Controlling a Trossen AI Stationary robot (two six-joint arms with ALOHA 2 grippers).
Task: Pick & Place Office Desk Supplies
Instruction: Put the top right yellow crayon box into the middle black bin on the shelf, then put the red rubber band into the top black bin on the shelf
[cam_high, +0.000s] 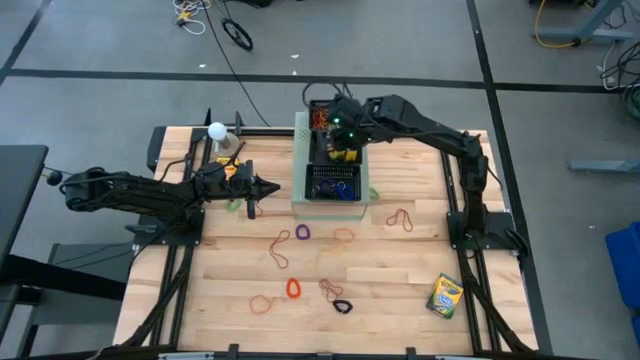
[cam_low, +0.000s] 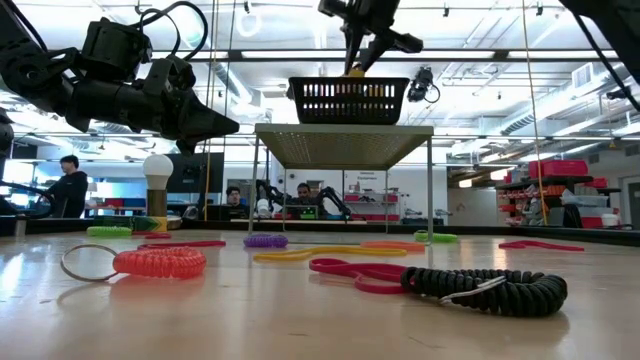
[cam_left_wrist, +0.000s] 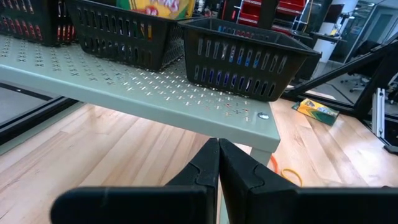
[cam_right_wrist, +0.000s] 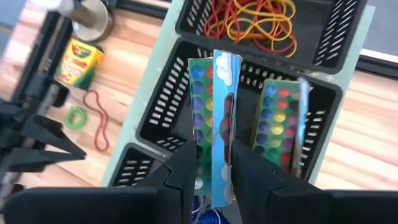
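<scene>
The right gripper (cam_right_wrist: 212, 163) pinches a thin crayon box with rows of coloured dots on its face (cam_right_wrist: 214, 118), its two dark fingers (cam_right_wrist: 186, 168) pressed against the box's flat sides, the box standing upright between them. It hangs over the middle black mesh tray (cam_right_wrist: 323, 134) on the large pale-green perforated shelf (cam_high: 300, 160), and a second crayon box of the same kind (cam_right_wrist: 280, 121) already stands in that tray just beside the held one. The tray next to it on the green shelf holds a tangle of red, orange and yellow rubber bands (cam_right_wrist: 255, 18); the tray on the other side holds blue loops (cam_high: 333, 185).

The left gripper (cam_left_wrist: 217, 163) waits beside the green shelf, on the side where the white ball on a stand (cam_high: 217, 131) is, with its fingers pressed together and nothing between them.

On the wooden table (cam_high: 400, 290) in front of the green shelf lie scattered loops: a purple one (cam_high: 303, 231), a red coil (cam_high: 293, 288) and a black coil (cam_high: 343, 306). A yellow-and-green crayon box (cam_high: 446, 295) lies well apart from the green shelf, near the table's front right corner.
</scene>
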